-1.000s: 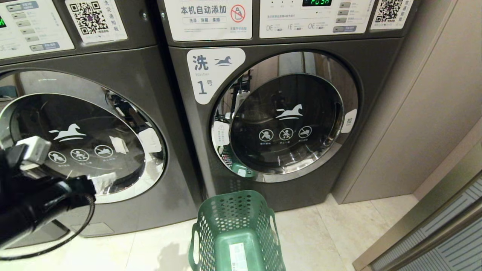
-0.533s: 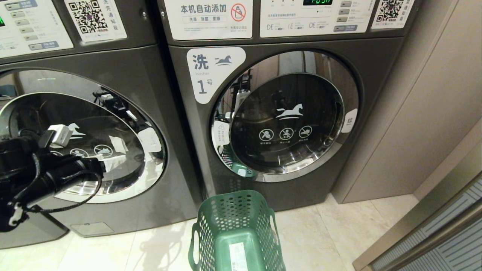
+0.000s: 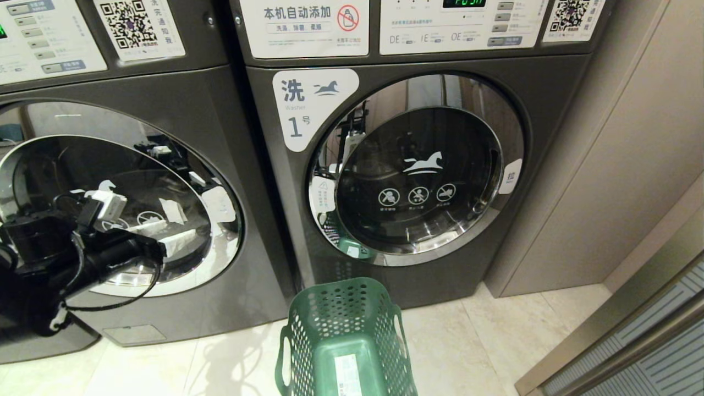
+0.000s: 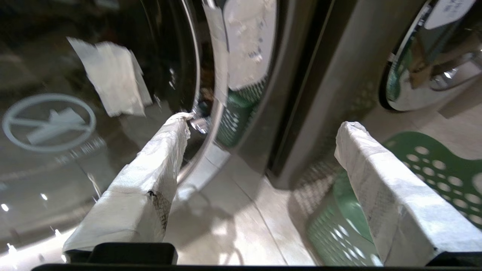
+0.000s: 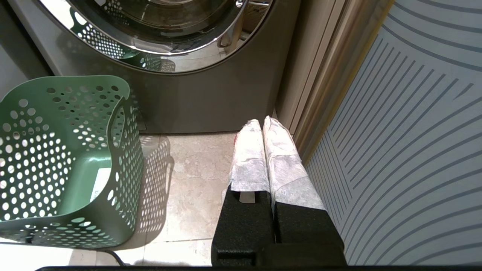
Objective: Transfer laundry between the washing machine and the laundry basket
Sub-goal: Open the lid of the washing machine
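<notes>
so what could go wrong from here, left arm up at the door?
1. The left gripper is open right at the closed glass door; its fingers could scrape the glass or slip off the chrome rim.
2. The basket stands before the machine marked 1, off to the side, so a carried garment might drop on the floor.

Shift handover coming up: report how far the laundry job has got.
Done: nothing visible; the basket is empty. In hand: the open left gripper is at the closed door of the left washer. Right gripper shut, idle near the floor. Left: open the door, move the laundry.
</notes>
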You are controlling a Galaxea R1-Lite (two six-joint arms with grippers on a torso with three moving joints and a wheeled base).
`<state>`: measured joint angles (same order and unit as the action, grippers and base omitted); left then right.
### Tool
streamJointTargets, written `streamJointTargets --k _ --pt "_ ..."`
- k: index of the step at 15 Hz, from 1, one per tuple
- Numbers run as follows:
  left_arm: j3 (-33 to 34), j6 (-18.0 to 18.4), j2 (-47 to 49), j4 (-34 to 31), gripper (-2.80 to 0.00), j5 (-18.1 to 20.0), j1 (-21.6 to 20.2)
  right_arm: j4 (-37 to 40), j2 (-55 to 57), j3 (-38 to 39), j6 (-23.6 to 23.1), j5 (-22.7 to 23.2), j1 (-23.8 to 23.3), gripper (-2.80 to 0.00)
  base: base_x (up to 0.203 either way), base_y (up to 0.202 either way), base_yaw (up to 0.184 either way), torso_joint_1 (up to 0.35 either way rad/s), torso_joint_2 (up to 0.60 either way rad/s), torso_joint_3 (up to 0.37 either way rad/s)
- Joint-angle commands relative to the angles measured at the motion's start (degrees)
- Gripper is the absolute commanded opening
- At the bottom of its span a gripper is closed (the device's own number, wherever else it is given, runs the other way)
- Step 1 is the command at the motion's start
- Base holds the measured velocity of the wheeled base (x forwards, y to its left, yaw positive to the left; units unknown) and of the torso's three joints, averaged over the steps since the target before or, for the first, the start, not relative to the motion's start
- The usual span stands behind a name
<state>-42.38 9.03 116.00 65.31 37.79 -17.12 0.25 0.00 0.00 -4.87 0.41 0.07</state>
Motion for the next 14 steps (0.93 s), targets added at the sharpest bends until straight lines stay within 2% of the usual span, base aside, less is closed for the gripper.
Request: streamJointTargets --k 1,5,8,14 --pt "-1.08 0.19 4.58 5.44 0.0 0.09 0.1 0.01 0.0 0.0 -0.05 0.03 0.01 -2.8 0.0 0.0 0.0 0.0 0.0 0.0" --pt "-3.35 -0.56 7.65 10.19 0.0 0.3 2.19 0.01 0.0 0.0 -0.05 0.02 0.01 -2.8 0.0 0.0 0.0 0.0 0.0 0.0" --pt "-6.7 -0.88 9.75 10.36 0.0 0.3 3.8 0.01 0.0 0.0 -0.05 0.02 0.01 -2.8 0.0 0.0 0.0 0.0 0.0 0.0" --pt "-11.27 -0.72 13.18 10.07 0.0 0.03 4.37 0.01 0.0 0.0 -0.05 0.02 0.01 -2.8 0.0 0.0 0.0 0.0 0.0 0.0"
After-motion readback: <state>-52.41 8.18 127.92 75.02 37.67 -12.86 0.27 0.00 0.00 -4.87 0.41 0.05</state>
